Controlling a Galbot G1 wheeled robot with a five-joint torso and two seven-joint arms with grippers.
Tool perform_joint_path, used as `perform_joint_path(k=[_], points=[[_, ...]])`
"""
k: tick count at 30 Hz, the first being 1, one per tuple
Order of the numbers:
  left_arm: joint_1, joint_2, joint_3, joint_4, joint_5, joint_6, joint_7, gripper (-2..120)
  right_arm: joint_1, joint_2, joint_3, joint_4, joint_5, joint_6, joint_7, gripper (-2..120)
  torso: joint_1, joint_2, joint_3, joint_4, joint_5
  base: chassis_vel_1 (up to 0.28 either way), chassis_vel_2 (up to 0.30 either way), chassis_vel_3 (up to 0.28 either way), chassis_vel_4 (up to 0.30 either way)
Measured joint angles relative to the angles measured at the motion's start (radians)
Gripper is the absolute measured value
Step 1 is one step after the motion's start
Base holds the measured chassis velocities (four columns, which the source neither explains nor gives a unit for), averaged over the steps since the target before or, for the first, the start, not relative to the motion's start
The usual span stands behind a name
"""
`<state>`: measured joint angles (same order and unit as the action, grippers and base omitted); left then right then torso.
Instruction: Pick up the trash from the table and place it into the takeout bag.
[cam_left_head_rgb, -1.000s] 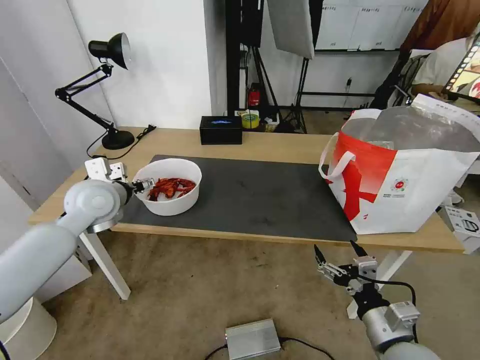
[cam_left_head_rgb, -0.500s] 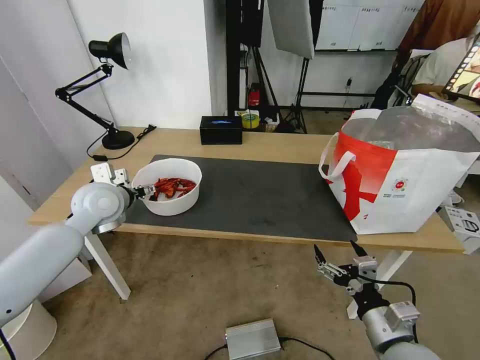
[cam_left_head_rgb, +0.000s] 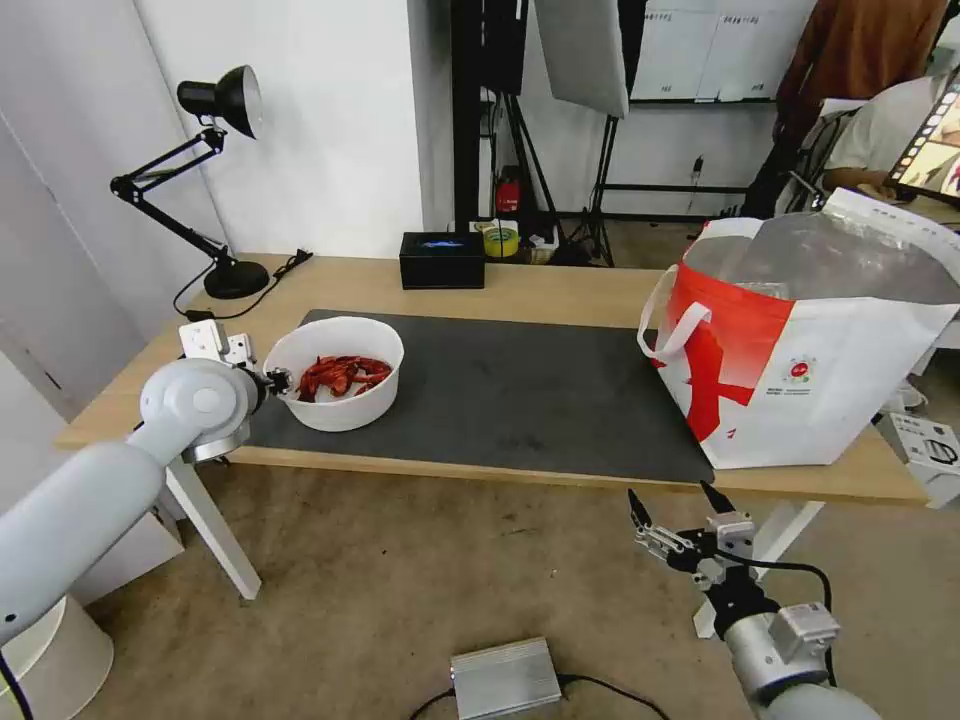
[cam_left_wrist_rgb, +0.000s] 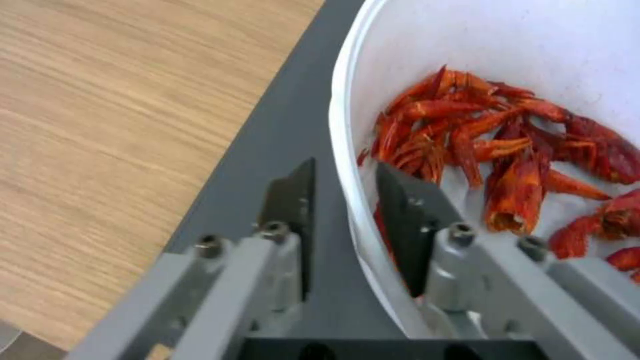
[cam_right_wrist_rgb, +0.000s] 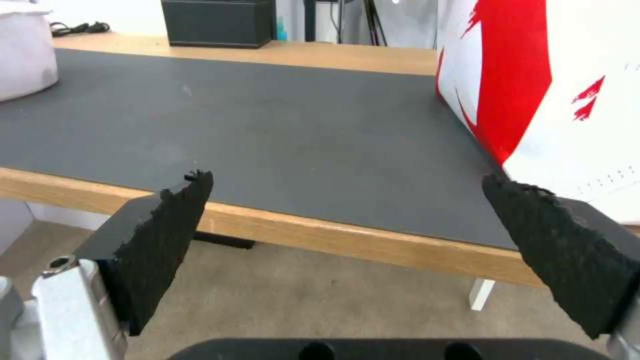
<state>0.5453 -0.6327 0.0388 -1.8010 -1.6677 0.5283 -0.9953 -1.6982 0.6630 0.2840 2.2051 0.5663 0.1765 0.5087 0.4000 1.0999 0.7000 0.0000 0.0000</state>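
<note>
The trash in view is a white round bowl (cam_left_head_rgb: 335, 405) (cam_left_wrist_rgb: 480, 45) holding red crayfish shells (cam_left_head_rgb: 341, 374) (cam_left_wrist_rgb: 507, 150), standing on the left end of the dark mat (cam_left_head_rgb: 520, 390) on the table (cam_left_head_rgb: 560, 287). My left gripper (cam_left_head_rgb: 275, 379) (cam_left_wrist_rgb: 347, 165) is closing on the bowl's near-left rim, one finger inside the wall and one outside. The takeout bag (cam_left_head_rgb: 810, 380) (cam_right_wrist_rgb: 533, 75) stands open at the table's right end. My right gripper (cam_left_head_rgb: 670, 495) (cam_right_wrist_rgb: 345, 177) hangs open in front of the table's front edge, near the bag, holding nothing.
A black desk lamp (cam_left_head_rgb: 215, 100) stands at the back left corner and a black tissue box (cam_left_head_rgb: 442, 260) (cam_right_wrist_rgb: 217, 22) at the back middle. A metal box with a cable (cam_left_head_rgb: 505, 678) lies on the floor in front. A white table leg (cam_left_head_rgb: 210, 530) is under the left end.
My left gripper has moved down a little at the bowl's left rim and begun to close. The bowl, the bag and the right arm have stayed put.
</note>
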Motion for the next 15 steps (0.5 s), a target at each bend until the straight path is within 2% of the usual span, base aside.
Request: perform_joint_path(k=[6, 7, 15], points=[[0.001, 0.005, 0.0, -0.002, -0.002, 0.0, 0.0, 7, 0.0, 0.0, 0.0, 0.0, 0.0, 0.0, 0.0, 100, 0.0, 0.0, 0.0, 0.0, 0.0, 0.0, 0.0, 0.0, 0.0], [0.0, 0.005, 0.001, -0.001, -0.003, 0.0, 0.0, 0, 0.0, 0.0, 0.0, 0.0, 0.0, 0.0, 0.0, 100, 0.0, 0.0, 0.0, 0.0, 0.0, 0.0, 0.0, 0.0, 0.0], [-0.004, 0.014, -0.004, -0.005, -0.007, 0.001, 0.0, 0, 0.0, 0.0, 0.0, 0.0, 0.0, 0.0, 0.0, 100, 0.0, 0.0, 0.0, 0.0001, -0.0001, 0.0, 0.0, 0.0, 0.0]])
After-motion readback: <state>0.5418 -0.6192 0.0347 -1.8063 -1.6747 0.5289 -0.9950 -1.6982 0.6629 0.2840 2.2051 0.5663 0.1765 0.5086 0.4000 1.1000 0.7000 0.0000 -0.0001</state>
